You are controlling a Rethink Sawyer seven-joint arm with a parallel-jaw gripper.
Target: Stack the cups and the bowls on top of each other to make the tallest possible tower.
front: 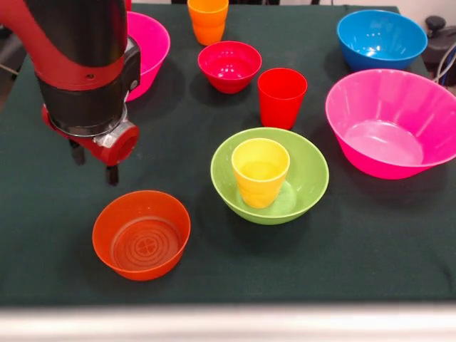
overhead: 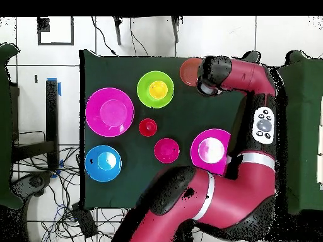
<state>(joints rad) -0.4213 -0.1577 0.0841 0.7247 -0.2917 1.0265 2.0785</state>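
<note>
My end effector (front: pixel 92 162) hangs over the left side of the counter (front: pixel 57 235), its two dark fingertips (front: pixel 112 174) pointing down, spread fully open and holding nothing. Just below it and slightly to its right the orange bowl (front: pixel 142 234) sits upright and empty on the cloth, its ringed flat bottom showing; the tips are above its far rim, not touching it as far as I can tell. Behind my end effector, partly hidden by my arm, is a pink bowl (front: pixel 149 50); I can't see into it from the front, but the overhead view shows it empty (overhead: pixel 211 149).

To the right of my end effector stands the green bowl (front: pixel 306 178), with the yellow cup (front: pixel 260 171) upright inside it, mouth up and empty. Beyond those, an empty crimson bowl (front: pixel 229 65), and past that an orange cup (front: pixel 208 20) at the far edge. The red cup (front: pixel 281 96) stands upright on the cloth just behind the green bowl, apart from it.

Farthest right of my end effector are the second pink bowl (front: pixel 392 121) and, behind it, the blue bowl (front: pixel 381 39), both empty.
</note>
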